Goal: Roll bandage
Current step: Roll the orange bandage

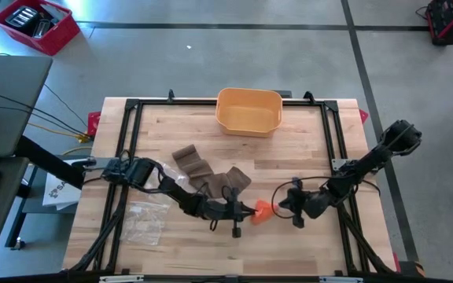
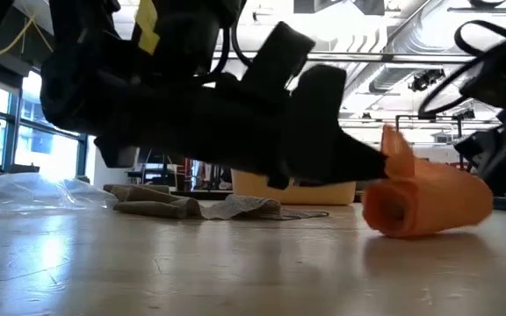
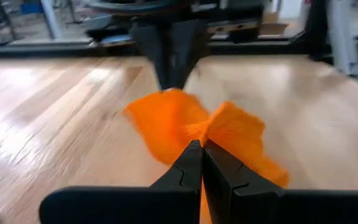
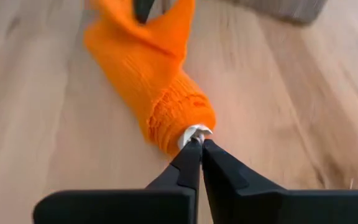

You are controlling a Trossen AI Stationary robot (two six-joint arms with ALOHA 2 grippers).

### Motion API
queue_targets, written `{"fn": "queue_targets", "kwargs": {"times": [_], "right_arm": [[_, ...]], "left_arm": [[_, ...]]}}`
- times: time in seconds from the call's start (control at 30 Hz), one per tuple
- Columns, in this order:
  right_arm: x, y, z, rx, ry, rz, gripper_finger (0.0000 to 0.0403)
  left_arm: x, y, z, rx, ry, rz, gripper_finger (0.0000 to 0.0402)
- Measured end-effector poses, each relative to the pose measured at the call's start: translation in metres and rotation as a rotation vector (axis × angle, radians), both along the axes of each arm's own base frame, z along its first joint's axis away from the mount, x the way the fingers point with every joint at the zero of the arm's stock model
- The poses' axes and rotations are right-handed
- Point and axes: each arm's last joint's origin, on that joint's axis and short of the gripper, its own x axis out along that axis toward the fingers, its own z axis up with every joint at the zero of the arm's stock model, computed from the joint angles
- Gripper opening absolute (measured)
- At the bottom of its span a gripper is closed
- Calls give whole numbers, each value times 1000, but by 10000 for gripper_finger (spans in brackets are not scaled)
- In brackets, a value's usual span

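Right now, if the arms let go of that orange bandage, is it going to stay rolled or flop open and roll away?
The orange bandage looks soft and knitted, so it is probably floppy and light. Its loose tail, pinched by the left gripper, would likely sag and unwind a little. The rolled part lies on its side on the table, so a nudge could roll it. The right gripper pinches its core end.

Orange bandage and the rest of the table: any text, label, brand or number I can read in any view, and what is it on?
None can be read.
orange bandage: plain knit, no print showing.
yellow bin: no label visible.
clear plastic bag: nothing legible.
paper at the table's left edge: dark marks, too small to read.
yellow tag on the arm in the low view: no readable text.
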Motion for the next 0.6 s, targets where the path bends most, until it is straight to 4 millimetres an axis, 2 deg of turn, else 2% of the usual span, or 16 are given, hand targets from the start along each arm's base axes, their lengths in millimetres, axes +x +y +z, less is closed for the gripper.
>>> {"fn": "queue_targets", "kwargs": {"times": [0.13, 0.3, 0.47, 0.6], "right_arm": [[-5, -3, -5, 10, 80, -24, 50], [-9, -3, -8, 81, 152, -74, 93], [-12, -1, -5, 102, 157, -77, 93], [-4, 7, 11, 94, 144, -36, 83]], "left_arm": [[-1, 6, -2, -44, 34, 153, 0], [-4, 11, 12, -63, 97, 218, 14], [-13, 17, 28, -35, 254, 255, 33], [-22, 22, 40, -8, 339, 325, 37]]}}
